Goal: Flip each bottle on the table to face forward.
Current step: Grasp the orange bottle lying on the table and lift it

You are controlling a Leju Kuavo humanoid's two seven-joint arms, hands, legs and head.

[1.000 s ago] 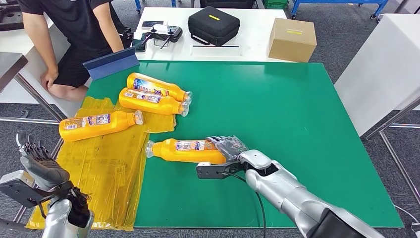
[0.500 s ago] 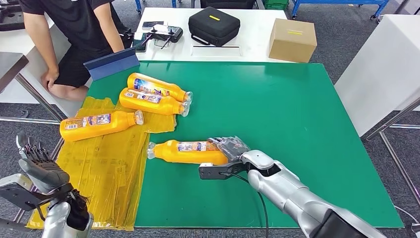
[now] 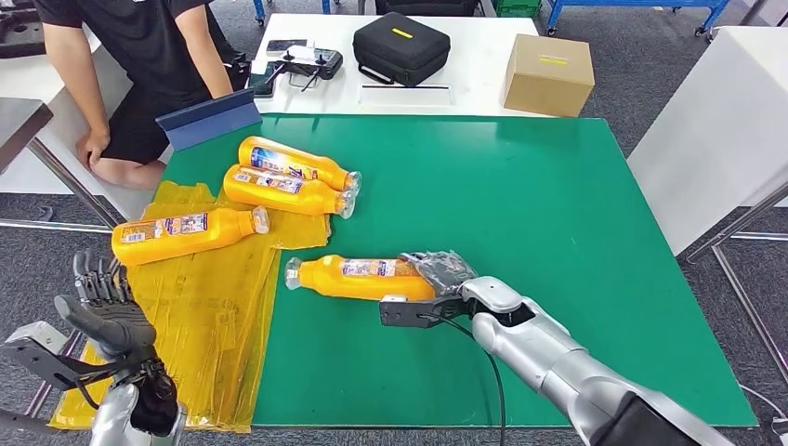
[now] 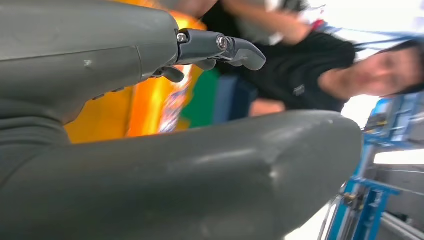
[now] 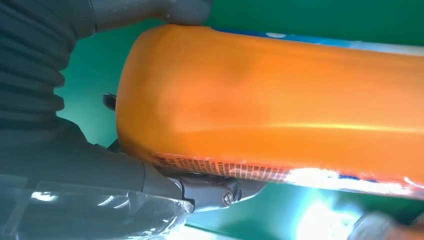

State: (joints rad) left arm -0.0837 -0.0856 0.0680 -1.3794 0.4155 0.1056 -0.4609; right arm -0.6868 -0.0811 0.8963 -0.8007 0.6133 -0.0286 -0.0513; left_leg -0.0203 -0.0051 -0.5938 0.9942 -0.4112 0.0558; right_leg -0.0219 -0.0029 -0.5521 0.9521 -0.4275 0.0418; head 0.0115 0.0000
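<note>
Right hand (image 3: 435, 275) grips the base of the near bottle (image 3: 358, 278); its long axis runs crosswise on the bench (image 3: 520, 186), cap toward the left. Left hand (image 3: 107, 311) hangs off-bench, fingers spread, holding nothing

My right arm (image 3: 558, 358) is glossy silver with rounded segments, a black cable running along it lower right. Its hand (image 3: 437, 277) is dark grey; my left hand (image 3: 107, 311), lower left, has black fingers and a screw (image 4: 221, 42).
</note>
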